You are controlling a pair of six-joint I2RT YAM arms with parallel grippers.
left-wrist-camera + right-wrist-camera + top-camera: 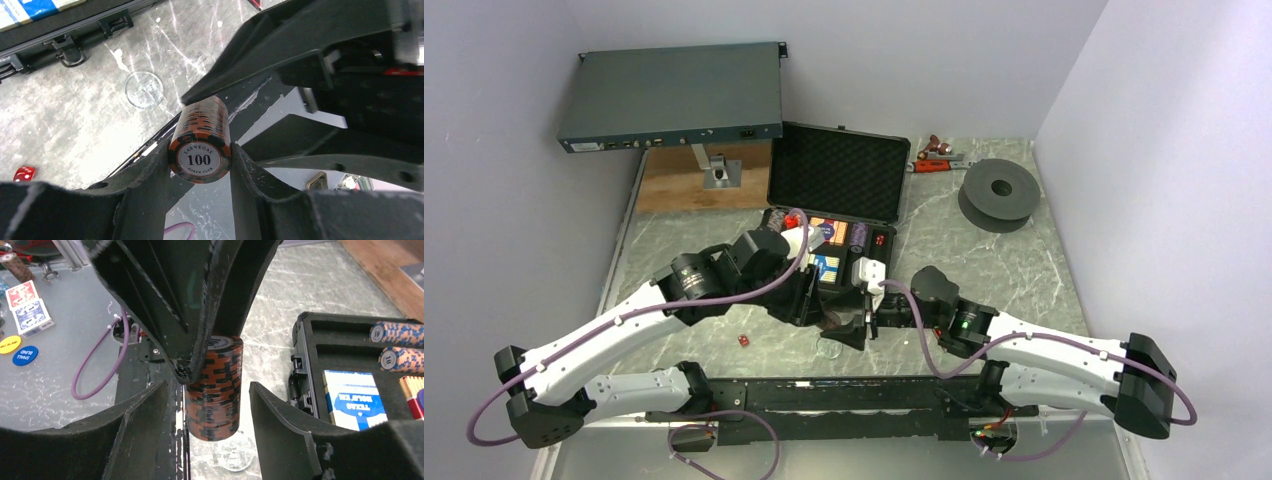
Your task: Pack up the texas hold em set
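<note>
Partly packed, at a guess: red die (744, 340) loose on the marbled grey worktop (1024, 270) at lower left of the top view, orange-black chip stack (202, 125) at centre not yet in, open case (836, 172) above it already bedding blue chip rolls (397, 332) and a card box (352, 397). Stack pinched between the left jaws, right jaws spread either side without touching. Hard ridged discs with printed faces; egg-crate foam in the lid; rigid black plastic shell; clear round disc (144, 90) flat below.
</note>
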